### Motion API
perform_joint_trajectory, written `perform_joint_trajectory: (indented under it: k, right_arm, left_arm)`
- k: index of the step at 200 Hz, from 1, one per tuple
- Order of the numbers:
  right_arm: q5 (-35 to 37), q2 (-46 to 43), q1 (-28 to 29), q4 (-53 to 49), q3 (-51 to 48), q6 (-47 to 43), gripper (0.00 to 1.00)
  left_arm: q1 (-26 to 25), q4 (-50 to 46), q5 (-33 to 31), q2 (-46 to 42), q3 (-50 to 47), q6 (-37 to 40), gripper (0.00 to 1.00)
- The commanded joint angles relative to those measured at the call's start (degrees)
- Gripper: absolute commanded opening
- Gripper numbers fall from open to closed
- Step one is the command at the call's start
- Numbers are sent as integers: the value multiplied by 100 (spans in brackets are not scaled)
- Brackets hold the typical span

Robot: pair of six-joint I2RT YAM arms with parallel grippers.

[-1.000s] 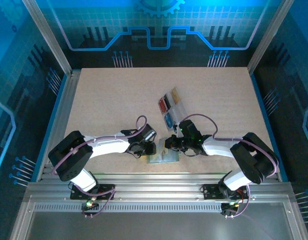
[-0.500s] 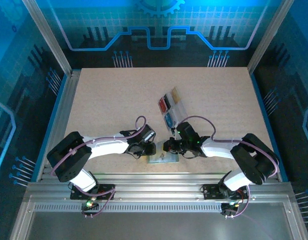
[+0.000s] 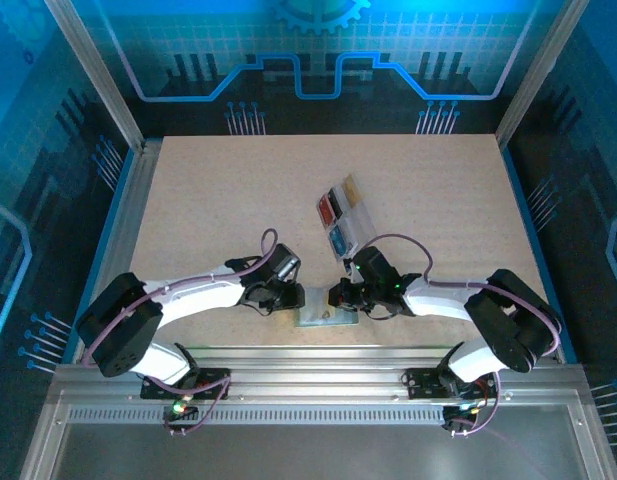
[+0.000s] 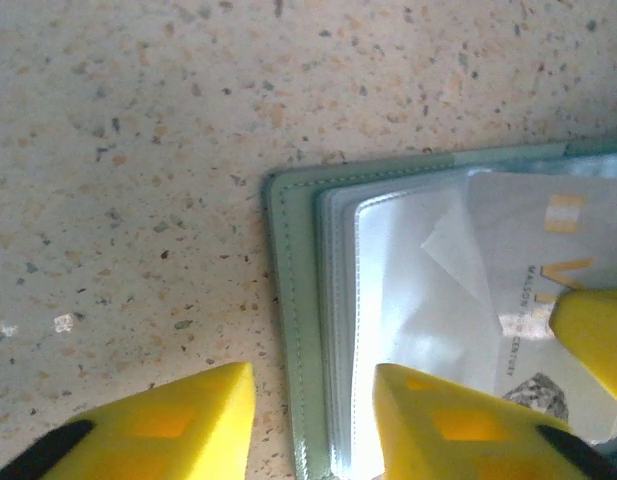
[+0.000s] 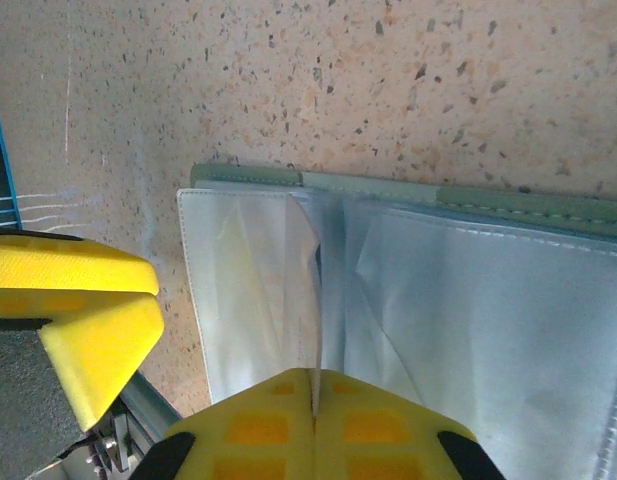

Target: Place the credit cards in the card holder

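Note:
The sage-green card holder [image 3: 322, 319] lies open near the table's front edge, its clear sleeves [image 4: 408, 300] showing. A pale credit card [image 4: 548, 290] with gold lettering is partly in a sleeve. More credit cards, red [image 3: 329, 208], tan [image 3: 352, 187] and blue [image 3: 339, 240], sit in a clear tray. My left gripper [image 4: 313, 420] is open and straddles the holder's left edge [image 4: 288, 330], one finger over the table, the other over the sleeves. My right gripper [image 5: 315, 420] is shut on the pale credit card, which stands up from the holder [image 5: 468, 195].
The clear compartmented tray [image 3: 366, 232] stands just behind the right gripper [image 3: 340, 296]. The metal rail [image 3: 308, 352] at the table's front edge runs right below the card holder. The left gripper's yellow fingers [image 5: 78, 310] show at the left of the right wrist view.
The left arm has swung a little left and nearer the front edge, its jaws narrowing somewhat. The right gripper has stayed shut and moved slightly toward the front edge.

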Motion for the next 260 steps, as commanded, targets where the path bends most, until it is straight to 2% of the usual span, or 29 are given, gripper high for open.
perform_joint_trajectory:
  k: [1, 25, 52, 105, 201, 260]
  right_arm:
    - [258, 262, 97, -969, 69, -233, 0]
    - [431, 338, 151, -1381, 243, -370, 0]
    - [619, 351, 218, -1746, 326, -453, 0]
    - [755, 314, 284, -1847, 211, -275, 0]
    - [1173, 294, 765, -1809, 71, 422, 0]
    - [1106, 663, 771, -1869, 344, 56, 0]
  left_arm:
    - [47, -178, 238, 3, 155, 170, 28]
    - [81, -88, 310, 255, 259, 188, 20]
    - [105, 3, 337, 522, 330, 230, 17]
    - [113, 144, 276, 775, 184, 210, 16]
    - [107, 439, 258, 740, -321, 65, 15]
    - [107, 516, 275, 731, -409, 31, 15]
